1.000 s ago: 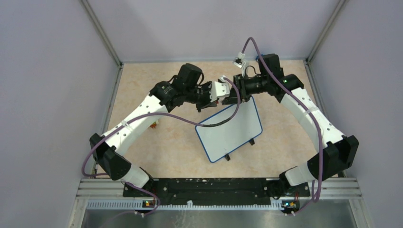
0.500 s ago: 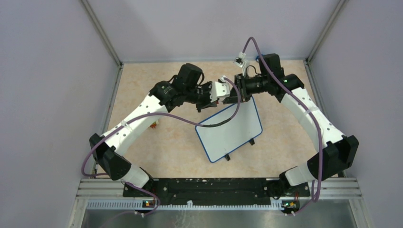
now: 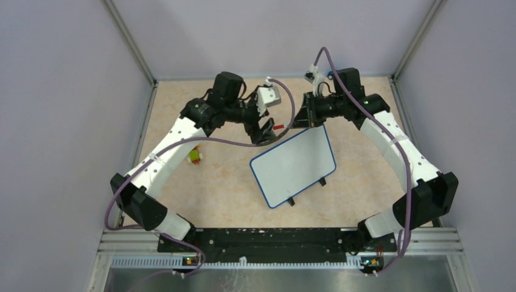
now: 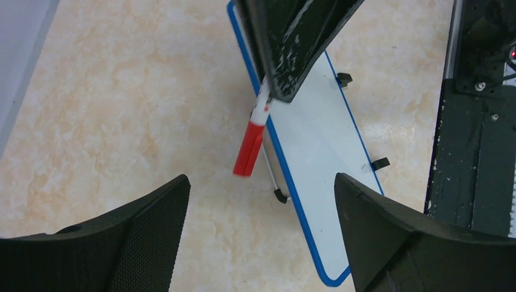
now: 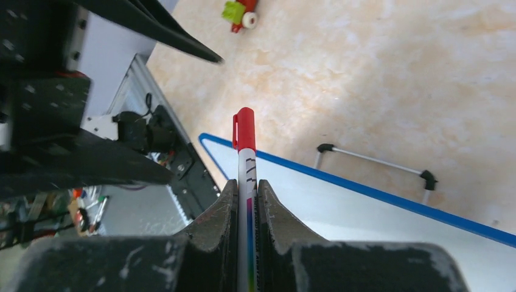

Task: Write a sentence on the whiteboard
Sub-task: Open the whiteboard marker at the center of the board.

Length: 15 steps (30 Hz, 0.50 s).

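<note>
Nearest our bases, the whiteboard (image 3: pixel 293 165) rests slantwise in the middle of the counter (image 3: pixel 213 182) on its small black feet. No lettering shows on it, so we judge the sentence not yet begun. A small green and red toy (image 3: pixel 195 155) sits well apart to its left.

At the board's far corner, our right end effector (image 5: pixel 246 185) pinches a marker (image 5: pixel 246 164) by its barrel. The red cap (image 4: pixel 248 149) is on and points toward our left end effector (image 3: pixel 266 129), whose jaws stand spread around it without touching.

The step in hand looks like uncapping. To do it well, we should centre the left jaws squarely on the cap and close firmly. Then we pull straight along the barrel while the right grip holds steady, avoiding any sideways twist that could slip the marker.
</note>
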Each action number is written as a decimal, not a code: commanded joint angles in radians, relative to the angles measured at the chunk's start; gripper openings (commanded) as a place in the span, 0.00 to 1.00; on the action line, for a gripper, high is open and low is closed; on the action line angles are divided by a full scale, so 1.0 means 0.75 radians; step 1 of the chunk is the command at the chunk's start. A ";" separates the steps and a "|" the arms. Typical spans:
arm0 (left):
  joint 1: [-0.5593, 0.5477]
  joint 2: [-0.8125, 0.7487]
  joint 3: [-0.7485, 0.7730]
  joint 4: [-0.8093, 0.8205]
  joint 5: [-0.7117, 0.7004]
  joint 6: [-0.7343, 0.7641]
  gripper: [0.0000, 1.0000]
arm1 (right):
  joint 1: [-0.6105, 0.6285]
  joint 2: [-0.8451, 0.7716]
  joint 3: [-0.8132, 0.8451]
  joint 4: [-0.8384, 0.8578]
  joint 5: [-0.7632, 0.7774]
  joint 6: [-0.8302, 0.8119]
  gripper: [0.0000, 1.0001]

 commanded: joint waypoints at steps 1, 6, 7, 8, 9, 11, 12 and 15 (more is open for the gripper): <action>0.142 -0.084 0.041 0.129 0.237 -0.170 0.92 | -0.087 -0.082 -0.005 0.101 0.090 0.011 0.00; 0.226 -0.108 -0.009 0.217 0.349 -0.272 0.97 | -0.292 -0.086 -0.156 0.410 -0.399 0.228 0.00; 0.231 -0.110 -0.017 0.222 0.364 -0.279 0.98 | -0.301 -0.083 -0.165 0.439 -0.425 0.256 0.00; 0.233 -0.111 -0.020 0.220 0.386 -0.283 0.99 | -0.303 -0.080 -0.169 0.452 -0.440 0.269 0.00; 0.232 -0.112 -0.032 0.228 0.388 -0.295 0.99 | -0.303 -0.084 -0.183 0.487 -0.430 0.306 0.00; 0.232 -0.116 -0.049 0.254 0.383 -0.332 0.99 | -0.303 -0.134 -0.259 0.635 -0.399 0.452 0.00; 0.232 -0.123 -0.062 0.258 0.394 -0.313 0.99 | -0.301 -0.142 -0.267 0.654 -0.400 0.485 0.00; 0.229 -0.141 -0.099 0.282 0.388 -0.255 0.99 | -0.280 -0.110 -0.197 0.577 -0.478 0.466 0.00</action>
